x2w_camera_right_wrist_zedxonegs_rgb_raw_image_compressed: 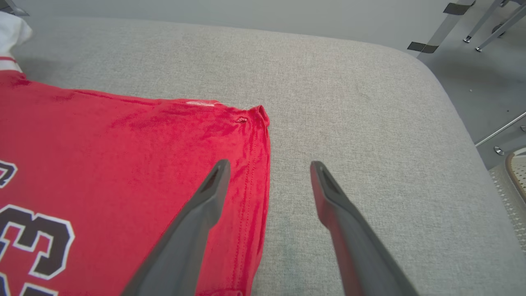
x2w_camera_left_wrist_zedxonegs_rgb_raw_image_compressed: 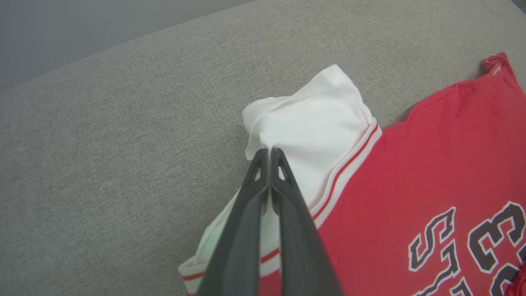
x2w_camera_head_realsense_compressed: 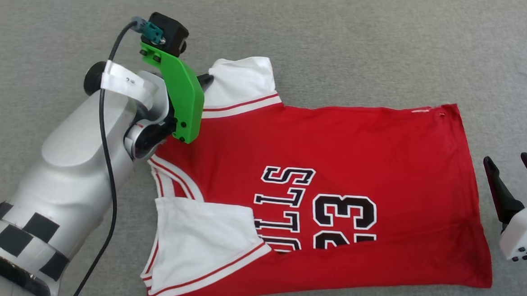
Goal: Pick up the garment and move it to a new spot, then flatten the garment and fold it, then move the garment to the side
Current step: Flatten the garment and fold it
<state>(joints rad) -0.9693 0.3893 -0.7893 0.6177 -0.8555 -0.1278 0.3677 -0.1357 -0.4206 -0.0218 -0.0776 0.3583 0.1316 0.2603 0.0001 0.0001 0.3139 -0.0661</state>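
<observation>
Head view: you have the jersey lying mostly flat on a grey cloth-covered table, with the neck toward the robot's left and the hem toward its right. The body is smooth red knit with black, white-outlined lettering and a 23. The short sleeves are white, edged in red-and-white striped trim. The near sleeve is folded in over the chest and covers part of the lettering. The left gripper meets the far sleeve behind a green plastic bracket (you only get a dark fingertip peeking out). The right gripper sits just beside the hem with its fingers spread.

Left wrist view: you can see the two long dark fingers pressed together. Their tips pinch a puckered peak of the white sleeve, and the cloth gathers in soft creases toward the pinch.

Right wrist view: the tapered fingers stand wide apart with nothing held. One is over the stitched red hem and the other over the bare table. Neither touches. The far hem corner is curled up.
</observation>
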